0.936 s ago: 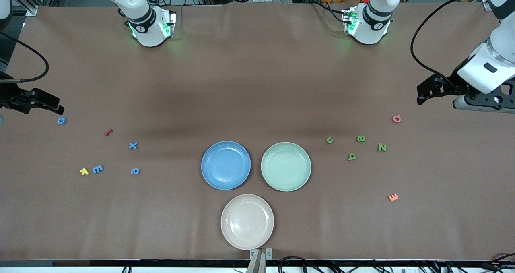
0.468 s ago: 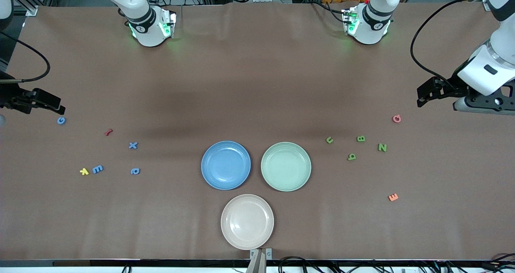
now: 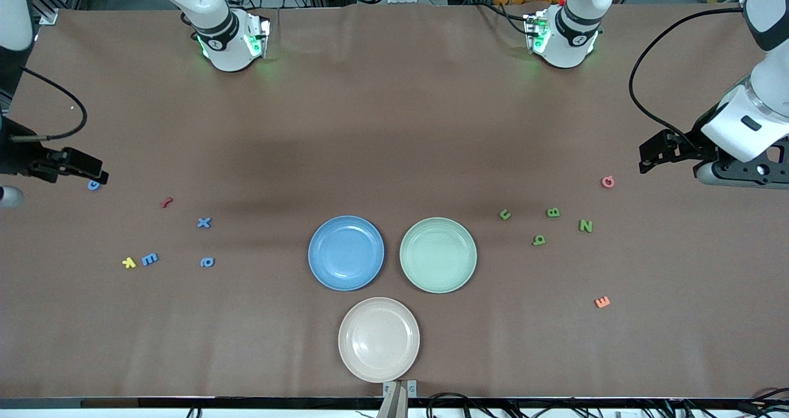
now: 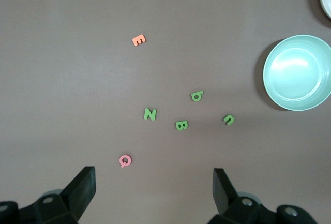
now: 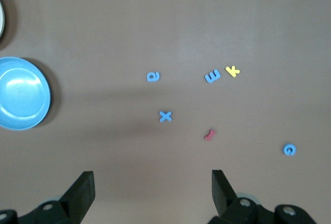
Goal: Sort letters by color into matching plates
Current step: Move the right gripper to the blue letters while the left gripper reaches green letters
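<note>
Nothing is sorted yet: the blue plate (image 3: pixel 346 253) and the mint green plate (image 3: pixel 438 254) sit empty side by side mid-table, likely so each arm has its plate within reach. Blue letters (image 3: pixel 204 222) lie scattered toward the right arm's end, green letters (image 3: pixel 553 212) toward the left arm's end. The right gripper (image 5: pixel 150 195) hovers above the blue group and the left gripper (image 4: pixel 154 195) above the green group, both spread wide and empty, apparently surveying the letters.
</note>
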`<state>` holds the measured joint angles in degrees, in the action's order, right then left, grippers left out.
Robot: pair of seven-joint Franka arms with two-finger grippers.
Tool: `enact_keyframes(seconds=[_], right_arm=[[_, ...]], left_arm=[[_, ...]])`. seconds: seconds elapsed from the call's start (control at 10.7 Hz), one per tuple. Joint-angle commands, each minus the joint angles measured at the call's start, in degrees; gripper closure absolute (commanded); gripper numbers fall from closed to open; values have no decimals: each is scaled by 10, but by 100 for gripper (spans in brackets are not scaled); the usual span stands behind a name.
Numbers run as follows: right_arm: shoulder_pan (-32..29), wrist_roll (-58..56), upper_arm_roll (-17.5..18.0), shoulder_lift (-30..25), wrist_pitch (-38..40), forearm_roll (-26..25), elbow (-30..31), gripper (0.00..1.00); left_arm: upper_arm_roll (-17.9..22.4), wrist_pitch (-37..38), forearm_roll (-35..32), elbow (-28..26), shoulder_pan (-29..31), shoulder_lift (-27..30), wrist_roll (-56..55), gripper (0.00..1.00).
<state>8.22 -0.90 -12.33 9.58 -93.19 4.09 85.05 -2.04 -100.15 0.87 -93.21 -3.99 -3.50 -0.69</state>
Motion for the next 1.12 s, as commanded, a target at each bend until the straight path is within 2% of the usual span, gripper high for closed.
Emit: enact_keyframes(seconds=[0.0,0.19,0.56,0.75,1.03], right_arm=[[-3,1,4,-2,-110,10,87,0],[-3,2,4,-2,-185,12,153,0],[-1,4,5,11,-318,15,273,0],[-1,8,11,40,-341,16,288,0],[-1,8,25,90,-390,16,290,0]], left_arm=[[0,-6,5,2,0,-35,-41,0],[-1,-41,3,-13,-1,-50,-78,0],[-2,-106,4,-60,-4,-62,-84,0],[-2,-129,1,-63,-12,-87,-135,0],[-12,-147,-61,-60,-35,-126,-138,0]])
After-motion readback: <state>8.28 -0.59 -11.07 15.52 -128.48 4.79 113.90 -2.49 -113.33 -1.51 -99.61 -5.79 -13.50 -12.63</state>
